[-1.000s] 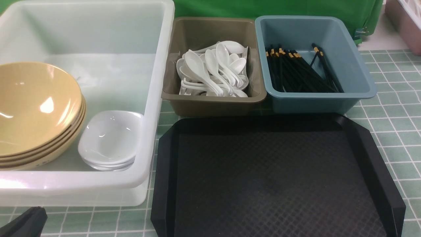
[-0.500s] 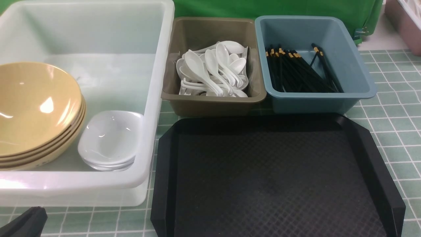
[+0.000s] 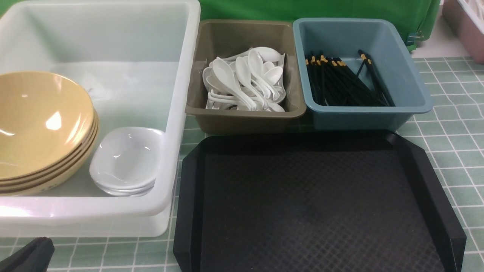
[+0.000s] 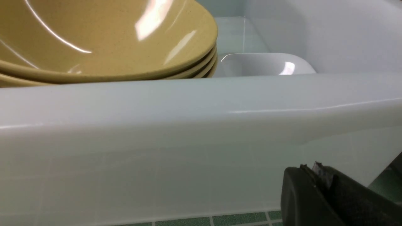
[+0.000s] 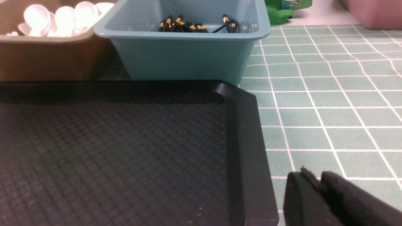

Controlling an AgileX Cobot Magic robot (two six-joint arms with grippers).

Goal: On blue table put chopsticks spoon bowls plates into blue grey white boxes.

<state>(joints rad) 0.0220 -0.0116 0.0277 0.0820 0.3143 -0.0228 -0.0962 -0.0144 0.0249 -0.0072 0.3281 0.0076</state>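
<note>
On the blue table [image 3: 453, 151] stand three boxes. The white tub [image 3: 181, 113] holds stacked tan bowls [image 3: 41, 121] and small white plates [image 3: 124, 158]. White spoons [image 3: 245, 81] fill the grey-brown bin [image 3: 245, 117]. Black chopsticks [image 3: 340, 83] lie in the blue bin [image 3: 408, 75]. My left gripper [image 3: 26, 255] sits low in front of the tub's near wall [image 4: 188, 131], shut and empty. My right gripper [image 5: 314, 177] is out of the front view. It hovers over the table just right of the black tray, its fingers slightly apart with nothing between them.
A flat black textured tray [image 3: 314, 207] lies in front of the two small bins, with nothing on it. A pink bin [image 3: 467, 26] stands at the far right edge. Green cloth [image 3: 321, 9] hangs behind the boxes.
</note>
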